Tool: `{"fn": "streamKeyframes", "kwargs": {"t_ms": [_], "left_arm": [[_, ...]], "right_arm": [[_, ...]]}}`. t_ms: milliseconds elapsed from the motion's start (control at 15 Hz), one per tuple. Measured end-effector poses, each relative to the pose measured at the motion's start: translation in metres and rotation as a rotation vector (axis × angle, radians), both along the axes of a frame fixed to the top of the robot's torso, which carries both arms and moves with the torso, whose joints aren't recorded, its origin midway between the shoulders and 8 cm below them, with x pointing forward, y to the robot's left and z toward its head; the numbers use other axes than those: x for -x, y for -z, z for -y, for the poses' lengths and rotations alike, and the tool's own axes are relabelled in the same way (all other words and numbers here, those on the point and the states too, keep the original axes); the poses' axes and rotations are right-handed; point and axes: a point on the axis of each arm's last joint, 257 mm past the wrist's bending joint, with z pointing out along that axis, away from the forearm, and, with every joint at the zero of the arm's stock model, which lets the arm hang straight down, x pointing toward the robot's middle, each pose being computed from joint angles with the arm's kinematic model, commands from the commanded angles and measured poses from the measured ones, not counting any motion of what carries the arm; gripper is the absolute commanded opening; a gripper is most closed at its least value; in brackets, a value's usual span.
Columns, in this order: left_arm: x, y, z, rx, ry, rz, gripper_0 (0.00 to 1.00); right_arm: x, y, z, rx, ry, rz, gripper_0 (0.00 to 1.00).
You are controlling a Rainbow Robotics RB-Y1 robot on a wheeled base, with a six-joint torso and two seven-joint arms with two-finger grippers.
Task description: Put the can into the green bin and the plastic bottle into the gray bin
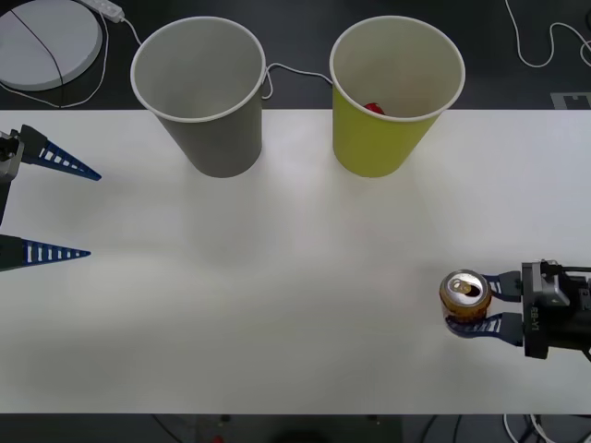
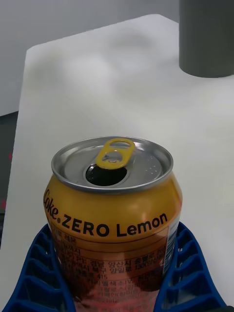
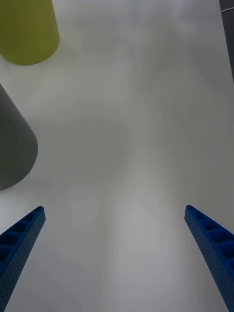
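- Closest to the lens in the right wrist view, we found the can [image 2: 113,204] upright, its opened top and yellow pull tab facing up, with a blue ribbed finger [image 2: 39,273] pressed against each side of its lower body.
- We recorded the right claw [image 1: 473,308] as closed around the can at the near right of the bench [image 1: 277,277], well apart from both bins; the can appeared to stand on the surface, though we could not confirm contact.
- We judged the sideways grip low on the body to suit carrying the can upright to a bin's open mouth.
- We noted the green bin [image 1: 392,92] upright at the far edge, right of centre, with a small red item [image 1: 373,108] visible inside; we could not identify it.
- We noted the gray bin [image 1: 203,92] upright just left of it, the two not touching.
- We recorded the left claw [image 1: 69,212] at the bench's left edge, fingers spread wide and holding nothing, evidently waiting.
- We saw no plastic bottle on the bench.
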Motion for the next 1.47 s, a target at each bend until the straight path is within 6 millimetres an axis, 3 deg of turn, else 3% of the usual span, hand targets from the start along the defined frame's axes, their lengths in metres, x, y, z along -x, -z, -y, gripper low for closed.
{"fn": "streamKeyframes", "kwargs": {"t_ms": [400,867,1133,1267,1467], "left_arm": [[0.000,0.000,0.000,0.000,0.000,0.000,1.00],[0.000,0.000,0.000,0.000,0.000,0.000,1.00],[0.000,0.000,0.000,0.000,0.000,0.000,1.00],[0.000,0.000,0.000,0.000,0.000,0.000,1.00],[0.000,0.000,0.000,0.000,0.000,0.000,1.00]], "right_arm": [[-0.003,-0.047,0.008,0.050,0.131,-0.104,0.00],[-0.009,-0.103,0.036,0.119,0.315,-0.260,0.00],[-0.025,-0.138,0.052,0.138,0.420,-0.330,0.00],[-0.034,-0.157,0.054,0.143,0.461,-0.349,0.00],[-0.048,-0.184,0.040,0.174,0.481,-0.372,0.00]]}}
